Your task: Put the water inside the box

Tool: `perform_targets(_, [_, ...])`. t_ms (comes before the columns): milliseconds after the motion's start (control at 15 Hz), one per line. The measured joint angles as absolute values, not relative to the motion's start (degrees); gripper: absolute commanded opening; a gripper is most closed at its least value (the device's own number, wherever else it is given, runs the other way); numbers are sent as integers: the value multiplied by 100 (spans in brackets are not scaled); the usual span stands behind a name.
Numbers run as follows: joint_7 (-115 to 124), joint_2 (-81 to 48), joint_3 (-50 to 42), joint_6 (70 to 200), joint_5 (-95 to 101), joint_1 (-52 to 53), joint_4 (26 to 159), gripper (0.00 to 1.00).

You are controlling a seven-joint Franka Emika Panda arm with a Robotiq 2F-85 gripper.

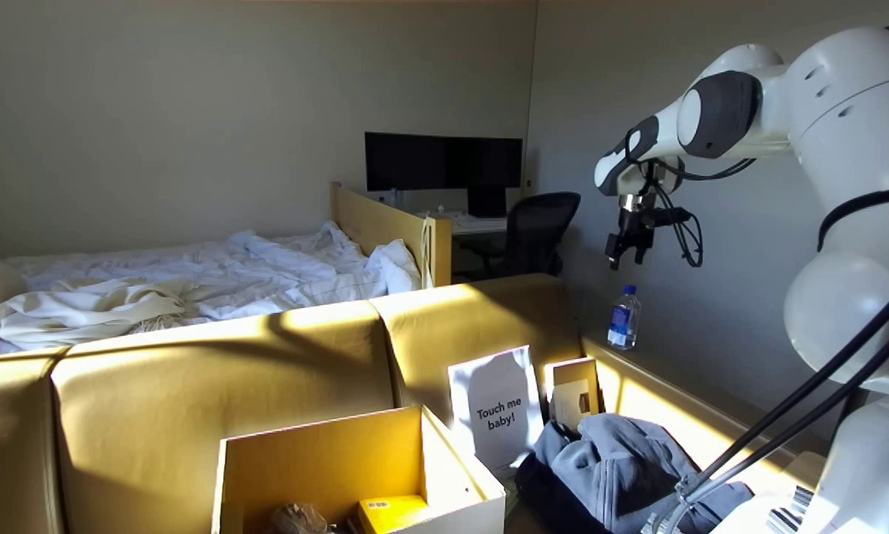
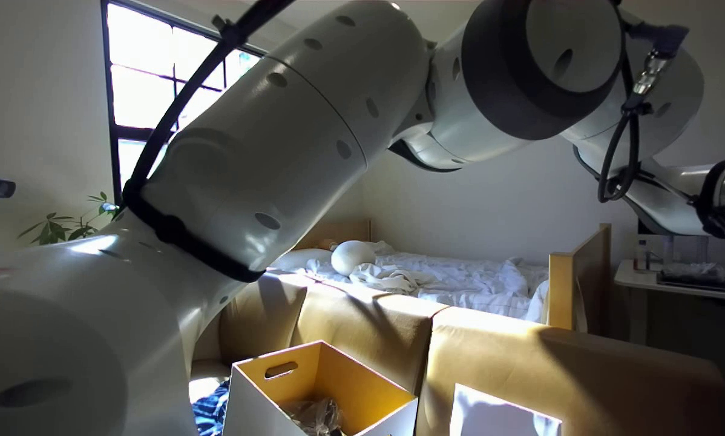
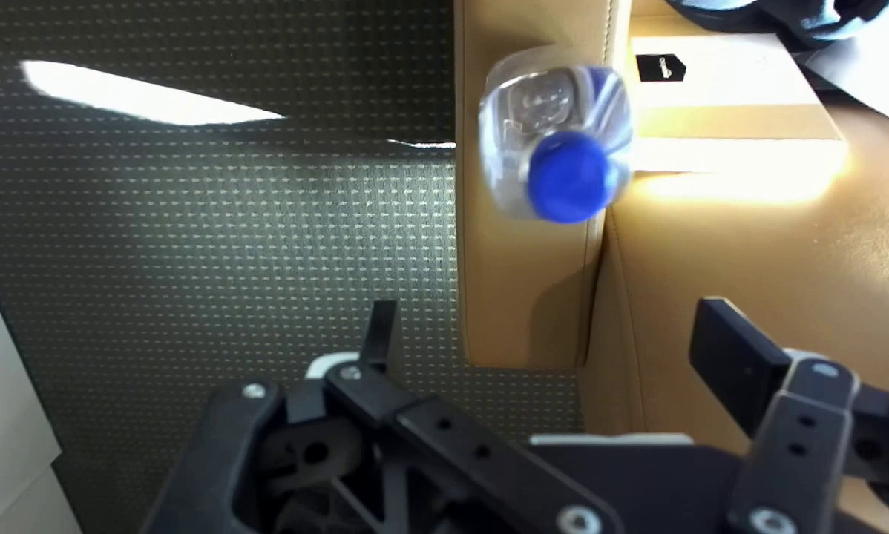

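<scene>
Sofa arm [image 3: 519, 297] below; hand [image 3: 553, 334] spread wide, apart from water bottle [image 3: 556, 137].

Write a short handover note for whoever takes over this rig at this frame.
Gripper: open, empty; it hangs higher than the water bottle, which is not between its fingers.
Bottle: upright on the sofa armrest, cap on.
Box: open-topped, by the sofa backrest, yellow carton inside.
Done: no grasp yet; bottle outside the box.
Left: align, grip the bottle, lift, carry to the box, release inside.
</scene>
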State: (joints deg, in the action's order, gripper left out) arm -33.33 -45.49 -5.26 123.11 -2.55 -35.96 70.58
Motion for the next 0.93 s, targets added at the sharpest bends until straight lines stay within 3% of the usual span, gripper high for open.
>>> perform_targets(867, [-3317,-4486,-605,12308,-204,-3564,7801,100])
perform_targets(933, [-3299,-4486,-622,12440,-204,-3560,7882,75])
